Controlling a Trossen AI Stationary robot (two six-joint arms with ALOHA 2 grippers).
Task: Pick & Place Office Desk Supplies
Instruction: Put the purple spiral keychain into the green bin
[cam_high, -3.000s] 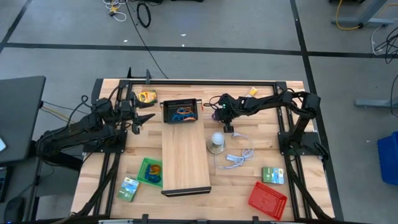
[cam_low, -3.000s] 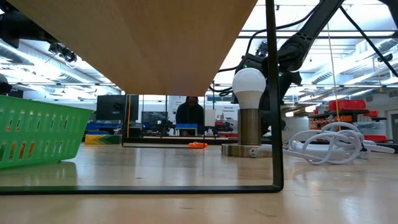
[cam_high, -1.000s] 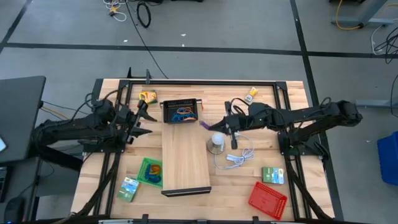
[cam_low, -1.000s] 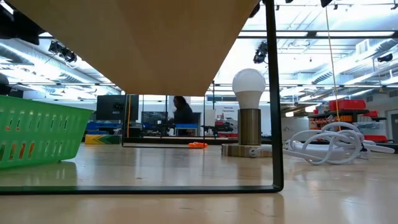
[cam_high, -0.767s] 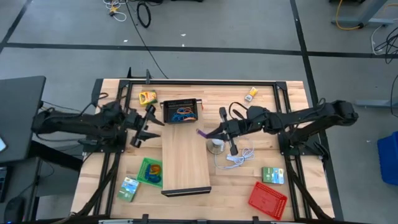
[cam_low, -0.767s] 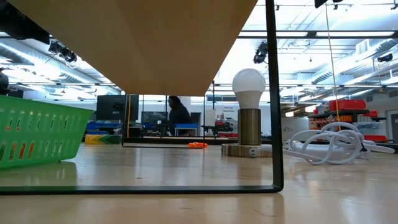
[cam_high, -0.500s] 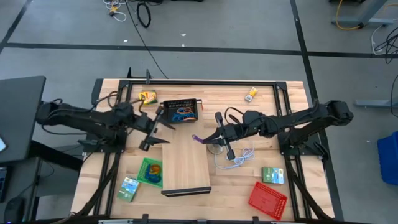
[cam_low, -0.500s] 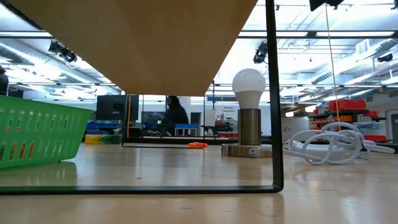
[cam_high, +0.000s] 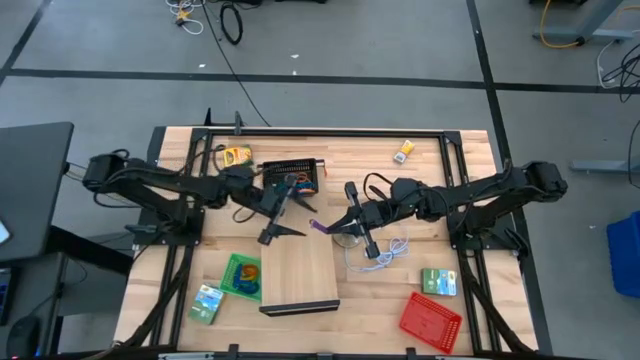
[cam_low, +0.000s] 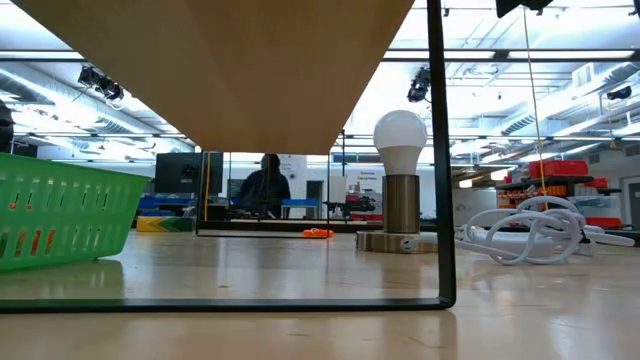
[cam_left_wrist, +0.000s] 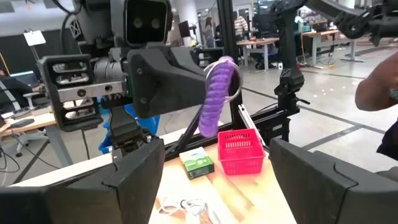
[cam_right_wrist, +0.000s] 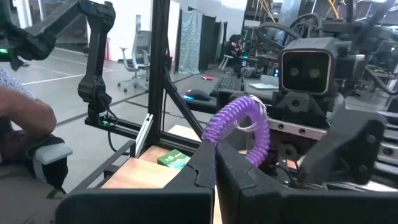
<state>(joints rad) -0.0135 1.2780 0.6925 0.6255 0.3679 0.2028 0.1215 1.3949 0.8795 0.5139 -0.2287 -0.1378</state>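
Observation:
A purple coiled band (cam_high: 318, 227) hangs above the pale wooden board (cam_high: 300, 270), with my right gripper (cam_high: 329, 226) shut on it. In the right wrist view the band (cam_right_wrist: 239, 124) arches up from that gripper (cam_right_wrist: 215, 167). My left gripper (cam_high: 284, 216) stands open and level over the board's left side. It faces the band (cam_left_wrist: 216, 93) from a short way off and touches nothing; its fingers (cam_left_wrist: 134, 180) frame the view. Blue and orange loops lie in the black tray (cam_high: 292, 178). My right gripper pinches one end of the purple coiled band (cam_right_wrist: 211, 142) between its two fingers (cam_right_wrist: 202, 171). The fingers come level from the table's right side. The band curves up and over in a loop beyond the fingertips, lifted clear of the board.
A bulb lamp (cam_high: 347, 233) and a white cable (cam_high: 385, 250) sit right of the board, under my right arm. A green tray (cam_high: 242, 275), two green boxes (cam_high: 208, 303) (cam_high: 438, 282) and a red tray (cam_high: 430, 320) lie near the front. Yellow items (cam_high: 237, 155) (cam_high: 404, 152) lie at the back.
My left gripper has swung from the table's left side toward the right, out over the board, up to the purple band. My right gripper has carried the band a little toward the left and near side, then stopped; the band stays clear of the board.

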